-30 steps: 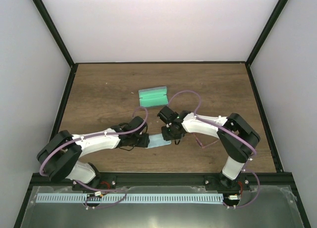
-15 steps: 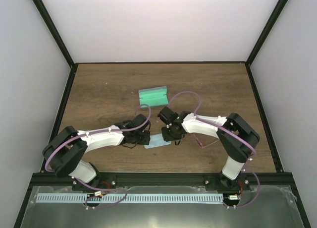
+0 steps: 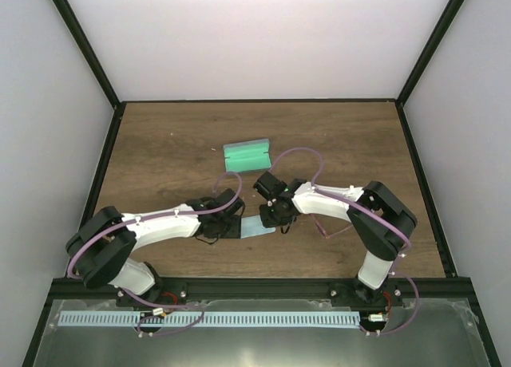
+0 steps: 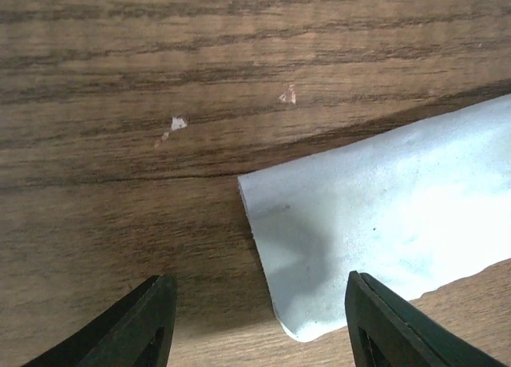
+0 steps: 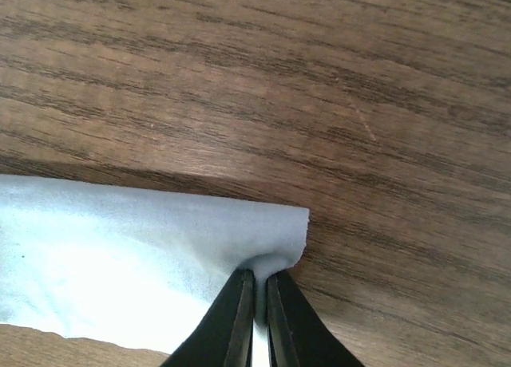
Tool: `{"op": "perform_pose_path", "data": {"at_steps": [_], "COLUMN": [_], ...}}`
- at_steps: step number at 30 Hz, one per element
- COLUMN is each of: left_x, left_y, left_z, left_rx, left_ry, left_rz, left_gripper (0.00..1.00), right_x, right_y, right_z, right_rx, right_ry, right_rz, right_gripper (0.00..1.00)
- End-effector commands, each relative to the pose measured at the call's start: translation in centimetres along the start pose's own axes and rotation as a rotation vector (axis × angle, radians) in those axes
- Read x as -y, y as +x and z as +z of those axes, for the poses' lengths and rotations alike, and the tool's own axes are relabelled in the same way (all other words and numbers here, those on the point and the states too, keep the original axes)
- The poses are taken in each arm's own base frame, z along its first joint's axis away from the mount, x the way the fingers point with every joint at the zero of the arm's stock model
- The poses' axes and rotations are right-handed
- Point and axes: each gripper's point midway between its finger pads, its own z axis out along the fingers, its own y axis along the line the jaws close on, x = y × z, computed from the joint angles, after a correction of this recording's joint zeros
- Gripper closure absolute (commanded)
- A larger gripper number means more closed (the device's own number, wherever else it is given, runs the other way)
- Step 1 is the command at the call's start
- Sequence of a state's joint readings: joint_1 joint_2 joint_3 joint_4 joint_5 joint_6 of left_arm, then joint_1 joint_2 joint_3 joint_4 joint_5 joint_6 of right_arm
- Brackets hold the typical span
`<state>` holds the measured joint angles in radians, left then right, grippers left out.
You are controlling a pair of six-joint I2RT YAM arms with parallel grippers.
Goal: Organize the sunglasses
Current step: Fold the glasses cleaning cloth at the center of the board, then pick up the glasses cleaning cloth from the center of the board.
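Observation:
A small light-blue cloth [image 3: 259, 227] lies on the wooden table between my two grippers. My right gripper [image 3: 275, 222] is shut on the cloth's right corner [image 5: 271, 239], which bunches up between its fingers. My left gripper [image 3: 238, 227] is open low over the cloth's left end [image 4: 359, 223], one finger on each side of that corner. The grey-blue case [image 3: 247, 155] lies open, green inside up, behind both grippers. A thin pink-purple line [image 3: 335, 230] shows by my right arm. I cannot tell whether it is the sunglasses or an arm cable.
Dark frame rails [image 3: 104, 167] and grey walls bound the table on the left, right and back. The arm bases stand at the near edge [image 3: 255, 287].
My left arm has shifted its elbow and its gripper has crept a little right onto the cloth's left end. My right gripper stays shut on the cloth.

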<state>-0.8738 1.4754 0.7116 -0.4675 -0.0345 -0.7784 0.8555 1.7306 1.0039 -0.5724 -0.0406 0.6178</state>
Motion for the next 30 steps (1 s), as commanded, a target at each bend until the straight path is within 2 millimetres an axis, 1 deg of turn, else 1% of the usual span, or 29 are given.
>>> {"op": "perform_pose_path", "data": {"at_steps": [1, 2, 4, 6, 7, 10, 11, 15, 18, 19, 23, 27, 30], "left_x": [-2.1, -2.1, -2.0, -1.7, -1.5, -1.5, -1.4, -1.3, -1.2, -1.2, -1.2, -1.1, -1.1], "left_y": [3.0, 3.0, 3.0, 2.9, 2.8, 3.0, 3.3, 3.5, 3.5, 3.4, 3.1, 2.7, 2.5], "left_z": [0.4, 0.5, 1.0, 1.5, 1.7, 2.4, 3.0, 3.7, 3.6, 3.6, 3.3, 3.1, 2.8], "left_rx": [-0.106, -0.107, -0.110, -0.113, -0.113, -0.125, -0.139, -0.157, -0.156, -0.153, -0.141, -0.132, -0.130], "left_ry": [-0.097, -0.099, -0.101, -0.094, -0.091, -0.094, -0.087, -0.084, -0.084, -0.084, -0.095, -0.099, -0.108], "left_rz": [-0.020, -0.021, -0.023, -0.021, -0.020, -0.021, -0.020, -0.018, -0.020, -0.020, -0.019, -0.015, -0.013], "left_gripper": [0.39, 0.40, 0.45, 0.55, 0.58, 0.59, 0.61, 0.71, 0.81, 0.83, 0.87, 0.95, 0.95], "right_x": [-0.3, -0.3, -0.4, -0.4, -0.4, -0.4, -0.3, 0.0, 0.0, 0.0, -0.2, -0.5, -0.5], "right_y": [0.1, 0.1, 0.2, 0.2, 0.3, 0.5, 0.6, 0.8, 0.9, 0.9, 0.6, 0.2, 0.0], "right_z": [0.4, 0.4, 0.4, 0.4, 0.4, 0.3, 0.4, 0.5, 0.4, 0.5, 0.3, 0.0, -0.2], "right_rx": [-0.009, -0.010, -0.013, -0.014, -0.016, -0.022, -0.024, -0.029, -0.030, -0.031, -0.024, -0.014, -0.006], "right_ry": [0.002, 0.000, -0.003, -0.004, -0.003, -0.011, -0.011, 0.001, 0.002, 0.002, -0.004, -0.008, -0.009], "right_rz": [-0.007, -0.007, -0.007, -0.007, -0.007, -0.002, -0.002, -0.007, -0.010, -0.009, -0.014, -0.021, -0.023], "right_gripper": [0.94, 0.95, 0.96, 0.96, 0.96, 0.96, 0.96, 0.96, 0.96, 0.96, 0.96, 0.99, 0.99]}}
